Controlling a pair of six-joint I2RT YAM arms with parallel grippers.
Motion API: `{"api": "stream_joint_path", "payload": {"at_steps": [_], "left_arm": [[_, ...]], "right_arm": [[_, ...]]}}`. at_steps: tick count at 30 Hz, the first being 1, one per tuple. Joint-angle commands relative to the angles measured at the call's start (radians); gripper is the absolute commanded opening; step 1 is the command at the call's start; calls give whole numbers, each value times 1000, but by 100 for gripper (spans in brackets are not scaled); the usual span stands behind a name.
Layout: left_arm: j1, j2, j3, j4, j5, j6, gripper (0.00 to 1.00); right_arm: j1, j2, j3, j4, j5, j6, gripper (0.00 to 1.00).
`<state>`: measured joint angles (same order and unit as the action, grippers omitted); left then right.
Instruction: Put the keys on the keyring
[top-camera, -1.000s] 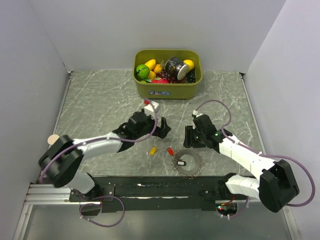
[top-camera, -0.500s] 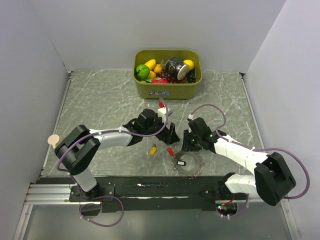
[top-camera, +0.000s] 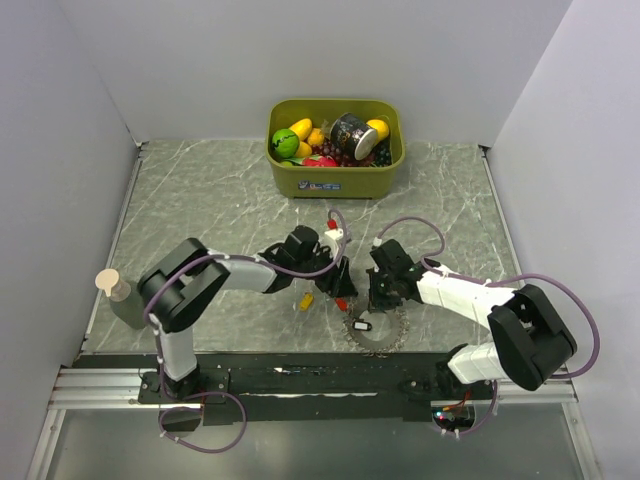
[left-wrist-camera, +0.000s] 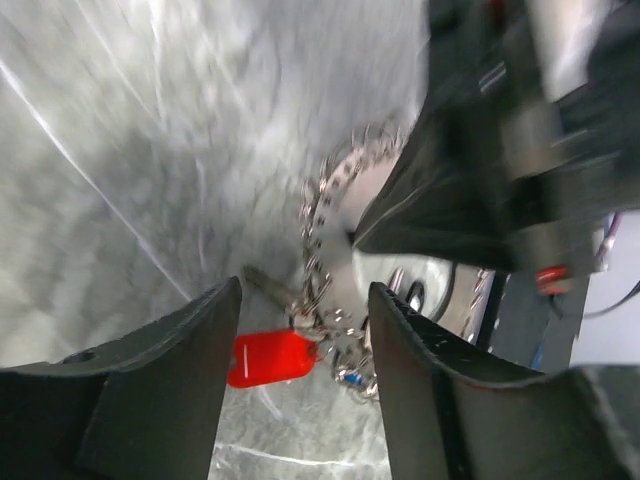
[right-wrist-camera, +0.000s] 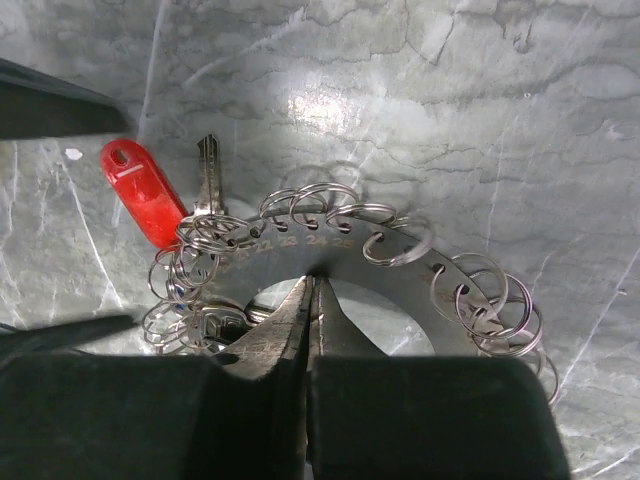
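Left gripper (left-wrist-camera: 306, 288): fingers apart, straddling red key (left-wrist-camera: 270, 358).
Right gripper (right-wrist-camera: 310, 285): clenched, tips on keyring (right-wrist-camera: 400, 262) inner edge.
Red key: touching keyring's left rim.
Yellow key (top-camera: 307, 299): left of keyring, apart.

Olive bin (top-camera: 335, 180) of toy fruit (top-camera: 286, 142) on marbled table (top-camera: 200, 205).

It looked like a robotics lab test cell; plain white panels (top-camera: 300, 60) boxed in a marble-patterned tabletop (top-camera: 200, 200); a metal mounting rail (top-camera: 100, 385) edged it; a green bin (top-camera: 300, 180) held toy fruit (top-camera: 285, 142).
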<state>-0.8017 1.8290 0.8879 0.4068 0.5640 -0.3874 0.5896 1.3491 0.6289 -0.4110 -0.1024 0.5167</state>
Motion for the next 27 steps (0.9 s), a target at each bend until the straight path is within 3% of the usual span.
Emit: {"api": "stream_joint_path", "payload": {"at_steps": [1, 11, 15, 23, 27], "left_arm": [[-1, 61, 25, 85, 135, 5, 58], [-1, 87, -4, 142, 231, 8, 37], [1, 67, -10, 121, 231, 22, 23], [10, 35, -35, 102, 217, 36, 22], [33, 4, -61, 138, 180, 15, 35]], "right_arm": [[7, 4, -34, -2, 26, 16, 0], [7, 45, -15, 24, 40, -14, 0], [7, 74, 15, 50, 32, -41, 0], [7, -11, 32, 66, 3, -89, 0], [6, -122, -24, 113, -60, -118, 0]]}}
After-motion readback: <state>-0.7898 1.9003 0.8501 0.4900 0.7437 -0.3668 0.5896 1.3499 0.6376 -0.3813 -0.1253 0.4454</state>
